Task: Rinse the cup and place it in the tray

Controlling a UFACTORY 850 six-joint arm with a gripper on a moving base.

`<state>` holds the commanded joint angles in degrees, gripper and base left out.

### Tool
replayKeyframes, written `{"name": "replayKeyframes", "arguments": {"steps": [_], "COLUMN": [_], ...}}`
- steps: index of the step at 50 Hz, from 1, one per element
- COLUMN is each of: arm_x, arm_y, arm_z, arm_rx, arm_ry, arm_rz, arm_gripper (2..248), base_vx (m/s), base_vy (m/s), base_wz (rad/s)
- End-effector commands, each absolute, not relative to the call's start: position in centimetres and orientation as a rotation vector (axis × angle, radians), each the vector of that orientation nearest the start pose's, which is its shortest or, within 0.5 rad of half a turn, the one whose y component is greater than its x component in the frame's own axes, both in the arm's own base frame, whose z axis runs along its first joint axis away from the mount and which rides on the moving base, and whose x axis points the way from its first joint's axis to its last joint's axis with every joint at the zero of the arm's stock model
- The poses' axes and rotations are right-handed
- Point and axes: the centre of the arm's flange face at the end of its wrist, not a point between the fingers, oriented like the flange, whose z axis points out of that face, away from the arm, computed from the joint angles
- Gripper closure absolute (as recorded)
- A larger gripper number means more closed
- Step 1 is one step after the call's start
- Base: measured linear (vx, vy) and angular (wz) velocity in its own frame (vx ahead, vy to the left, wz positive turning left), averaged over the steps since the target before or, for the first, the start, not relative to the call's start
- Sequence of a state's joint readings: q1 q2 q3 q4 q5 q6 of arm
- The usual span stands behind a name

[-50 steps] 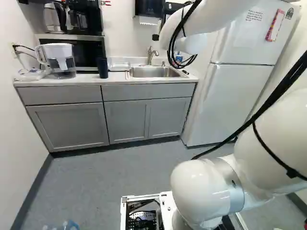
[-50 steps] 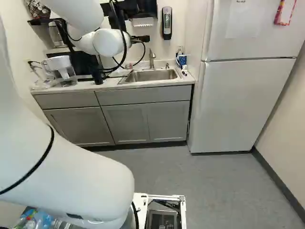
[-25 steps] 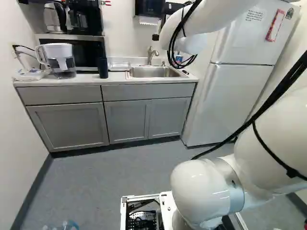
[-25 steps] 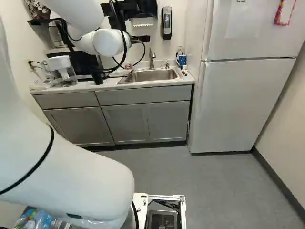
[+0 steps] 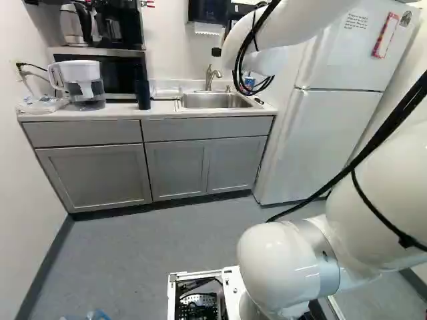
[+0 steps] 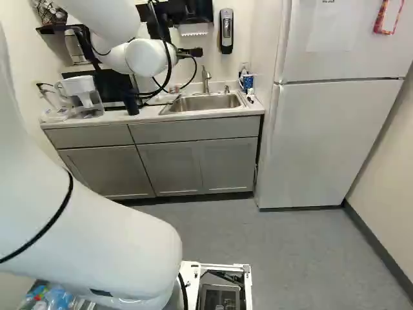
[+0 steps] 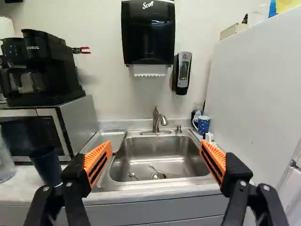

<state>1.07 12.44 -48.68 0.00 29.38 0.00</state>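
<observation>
Pitcher (image 7: 5, 162) partly outside wrist view

Towel dispenser (image 7: 148, 37) reads "Scott", coffee maker (image 7: 47, 61) "KEURIG".

Dark navy seen on the cup (image 5: 143, 95), upper left of the left base view. Tray (image 7: 102, 140) seen as pale grey. Mug (image 7: 203, 124) patterned blue with white dots. Finger pads (image 7: 99, 160) coloured orange, striped black. Cabinets (image 5: 93, 175) finished grey, floor (image 5: 147, 247) blue-grey. Fridge (image 6: 335, 135), right base view's right side, finished white. Arm (image 6: 97, 239) coloured white, banded black.
</observation>
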Motion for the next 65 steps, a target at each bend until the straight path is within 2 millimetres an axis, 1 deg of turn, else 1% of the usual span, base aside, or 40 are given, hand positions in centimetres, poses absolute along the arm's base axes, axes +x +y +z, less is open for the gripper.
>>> {"name": "replayKeyframes", "arguments": {"steps": [36, 48, 65], "arm_x": [45.14, 45.14, 45.14], "arm_y": [0.84, 0.84, 0.84], "arm_z": [67.13, 67.13, 67.13], "arm_rx": [-2.202, -2.202, -2.202], "arm_ry": [-0.021, -0.021, -0.021], "arm_rz": [-2.222, -2.222, -2.222], "arm_gripper": [3, 3, 3], "base_vx": [0.117, 0.155, 0.158], "base_vy": [0.002, -0.039, -0.030], "base_wz": [-0.004, 0.006, 0.146]}}
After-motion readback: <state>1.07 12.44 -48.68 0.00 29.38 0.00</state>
